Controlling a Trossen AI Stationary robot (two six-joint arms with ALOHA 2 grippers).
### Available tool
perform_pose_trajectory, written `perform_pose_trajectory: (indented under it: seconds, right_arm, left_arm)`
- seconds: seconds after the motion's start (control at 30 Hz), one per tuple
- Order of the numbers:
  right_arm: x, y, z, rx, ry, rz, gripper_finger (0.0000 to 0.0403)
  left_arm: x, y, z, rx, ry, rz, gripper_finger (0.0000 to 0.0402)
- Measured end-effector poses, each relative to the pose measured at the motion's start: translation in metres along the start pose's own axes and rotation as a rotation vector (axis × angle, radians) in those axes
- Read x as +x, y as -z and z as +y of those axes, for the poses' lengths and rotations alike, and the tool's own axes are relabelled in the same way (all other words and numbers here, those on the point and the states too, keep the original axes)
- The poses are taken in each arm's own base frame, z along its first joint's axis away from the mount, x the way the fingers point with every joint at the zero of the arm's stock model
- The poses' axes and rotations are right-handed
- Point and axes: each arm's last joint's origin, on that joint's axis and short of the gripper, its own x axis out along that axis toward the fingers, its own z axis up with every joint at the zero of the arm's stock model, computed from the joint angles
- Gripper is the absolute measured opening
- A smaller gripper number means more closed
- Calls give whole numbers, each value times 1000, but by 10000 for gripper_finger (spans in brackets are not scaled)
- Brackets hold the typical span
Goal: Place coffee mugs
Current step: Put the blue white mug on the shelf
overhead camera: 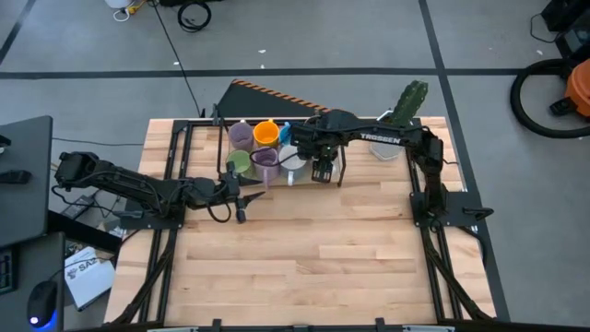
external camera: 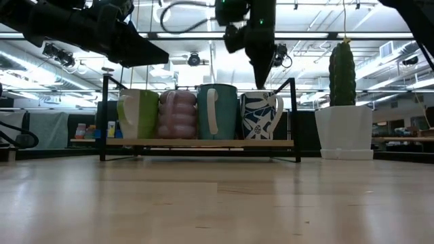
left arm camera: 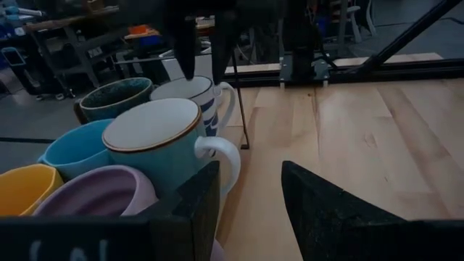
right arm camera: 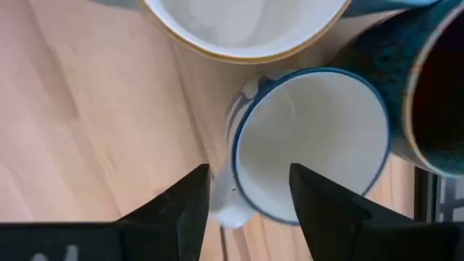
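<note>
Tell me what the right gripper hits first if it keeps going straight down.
The right gripper, fingers open, points down at the white mug with the blue rim. It would likely meet that mug's rim near the handle first; depth is hard to judge.

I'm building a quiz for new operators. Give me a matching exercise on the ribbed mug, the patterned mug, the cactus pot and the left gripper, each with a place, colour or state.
Column one:
1. ribbed mug
2. patterned mug
3. cactus pot
4. left gripper

Column two:
A. open, raised beside the mugs
B. purple
C. white, standing apart to the right of the mugs
D. right under the open right gripper

Pairs: 1-B; 2-D; 3-C; 4-A
</note>
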Motion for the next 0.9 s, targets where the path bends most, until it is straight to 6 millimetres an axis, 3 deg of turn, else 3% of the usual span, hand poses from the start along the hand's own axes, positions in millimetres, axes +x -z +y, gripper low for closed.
perform_pose_trajectory:
  seconds: [0.17, 0.27, 0.47, 0.9]
  right_arm:
    - [-19, 11, 8, 76, 57, -33, 197]
    - [-21, 13, 23, 99, 66, -44, 196]
    - [-7, 12, 50, 172, 146, 22, 190]
    - [18, 17, 51, 239, 231, 137, 183]
  left_arm:
    - [0, 0, 0, -36, 0, 1, 155]
    - [0, 0, 0, -51, 0, 3, 155]
    - [0, 2, -1, -79, 5, 17, 155]
    - [-3, 2, -8, -41, 44, 16, 155]
